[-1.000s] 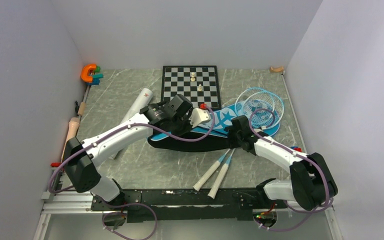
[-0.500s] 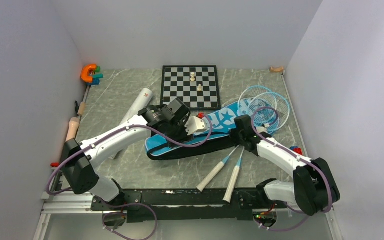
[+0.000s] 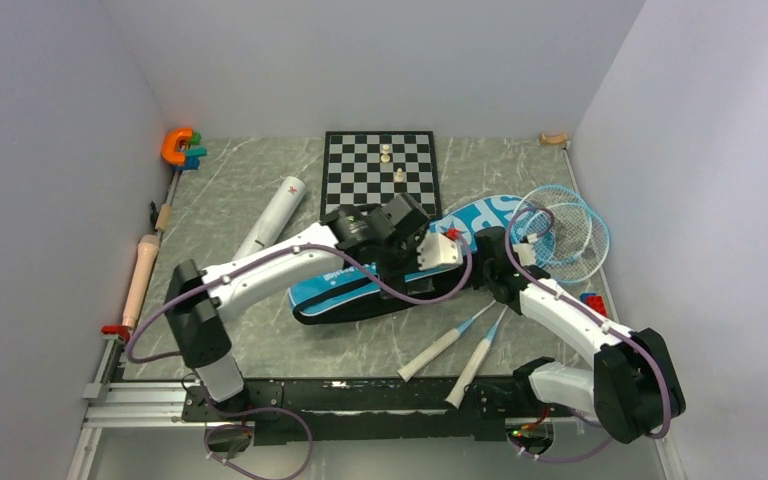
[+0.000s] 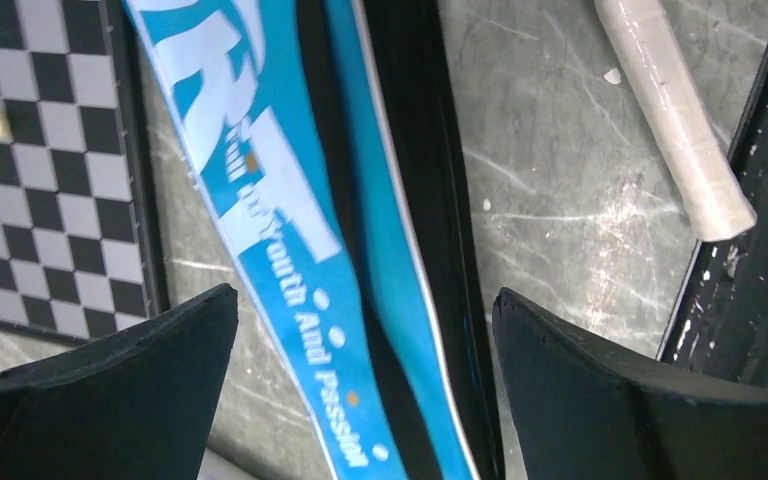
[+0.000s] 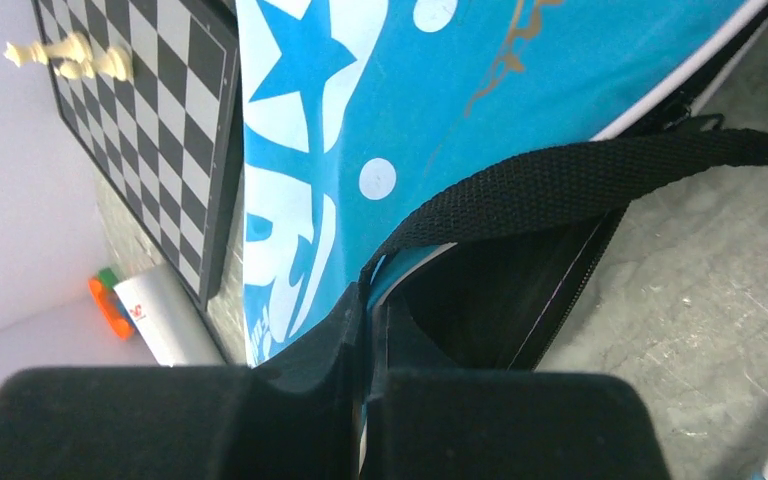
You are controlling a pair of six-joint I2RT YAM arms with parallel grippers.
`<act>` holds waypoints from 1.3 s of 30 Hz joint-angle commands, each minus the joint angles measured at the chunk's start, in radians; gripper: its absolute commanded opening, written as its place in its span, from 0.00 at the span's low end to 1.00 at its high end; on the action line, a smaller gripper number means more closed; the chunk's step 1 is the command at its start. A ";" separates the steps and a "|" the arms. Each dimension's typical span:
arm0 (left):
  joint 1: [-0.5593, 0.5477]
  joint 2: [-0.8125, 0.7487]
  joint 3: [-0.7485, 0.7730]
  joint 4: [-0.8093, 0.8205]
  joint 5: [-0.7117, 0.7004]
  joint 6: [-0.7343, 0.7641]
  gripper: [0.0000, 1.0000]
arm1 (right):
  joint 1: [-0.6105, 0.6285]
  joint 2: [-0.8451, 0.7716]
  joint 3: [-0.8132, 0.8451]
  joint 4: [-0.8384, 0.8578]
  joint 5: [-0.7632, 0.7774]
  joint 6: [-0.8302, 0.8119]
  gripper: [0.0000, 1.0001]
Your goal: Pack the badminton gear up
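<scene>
Here we found the right gripper [image 5: 365, 315] pinched tight on the blue bag [image 5: 480, 90]. Its black fingers [image 5: 290, 385] were pressed together over the lip of the opening, just where the black strap [image 5: 580, 165] met the fabric. The zipped mouth gaped dark beside that grip.

The left gripper [image 4: 360, 390] hung over the bag's lettered face with its jaws spread wide, and one white racket handle [image 4: 675, 130] lay off to the side on the bare stone.

From above, the bag lay slantwise across the middle of the table [image 3: 260, 330]. Its broad end reached toward the far right and its narrow end toward the centre-left.

The two rackets [image 3: 565, 228] lay just beside that broad end. Their light-blue heads overlapped near the right edge, and their shafts ran back past the right arm. The white handles pointed at the near edge, close together but apart.

The white tube [image 3: 276, 213] lay tilted toward the far-left part of the table, well apart from the bag's mouth.

The chessboard [image 3: 380, 180] sat at the middle of the far edge with two pale pieces [image 3: 387, 153] upright on it.

The wooden rolling pin [image 3: 140, 275] lay along the left edge, and an orange toy [image 3: 176, 146] sat in the far-left corner.
</scene>
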State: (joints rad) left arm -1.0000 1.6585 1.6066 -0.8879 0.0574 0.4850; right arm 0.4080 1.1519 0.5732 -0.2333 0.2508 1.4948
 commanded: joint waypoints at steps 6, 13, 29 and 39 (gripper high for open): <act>-0.063 0.161 0.027 0.138 -0.151 -0.016 0.99 | 0.003 0.015 0.131 0.110 -0.146 -0.111 0.03; -0.082 0.152 -0.073 0.309 -0.360 0.011 0.99 | 0.004 0.012 0.137 0.126 -0.228 -0.137 0.05; -0.077 0.113 -0.124 0.257 -0.351 0.006 0.00 | 0.003 -0.018 0.201 0.081 -0.355 -0.212 0.28; 0.028 0.087 0.104 0.051 -0.058 -0.082 0.00 | 0.002 -0.125 0.341 -0.115 -0.294 -0.332 0.71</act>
State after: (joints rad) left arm -1.0264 1.8221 1.6085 -0.7609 -0.1532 0.4789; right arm 0.4068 1.1004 0.8051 -0.3119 -0.0532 1.2396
